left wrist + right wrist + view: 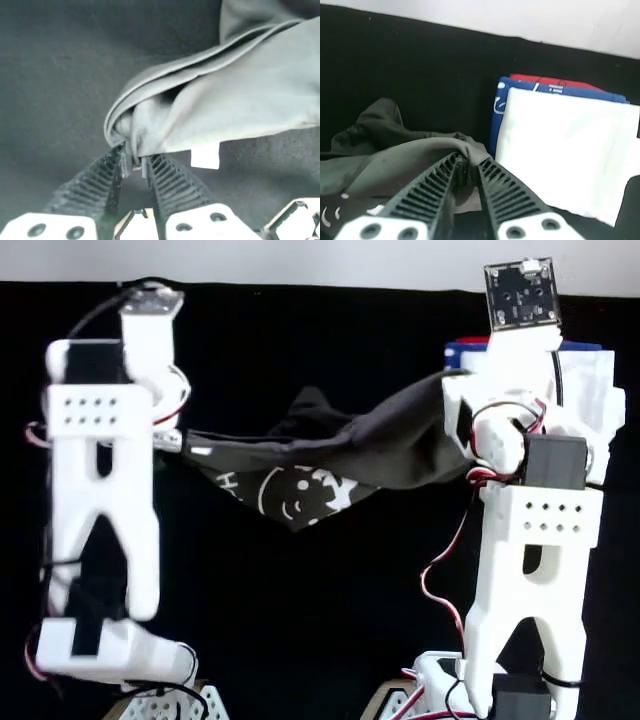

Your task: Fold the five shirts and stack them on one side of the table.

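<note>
Black shirt (330, 455) spans btwn both arms, sagging mid-span. Left gripper (134, 162) is pinched tight on a bunched edge, white tag (205, 156) just beside its tips. Right gripper (467, 167) is clamped on the opposite end. Just beyond it sits the stack: white shirt (565, 145) on top, blue shirt (497, 107) and red shirt (540, 79) under. Risks: left's bite looks thin, so extra tension could slip the cloth; the sag could drag over the stack.

**benchbuilder:** Both are chunky white printed plastic, left arm (100, 490) and right arm (530, 540) alike, with grids of little holes in the plates.

**wiretangle:** Yep, with black servo blocks (555, 462) tucked in and thin red, black and white cables (428, 578) looping off the joints. The left tool (135, 165) and right tool (467, 167) both have black ribbed fingers (172, 185) on white bases with screw holes.
</note>
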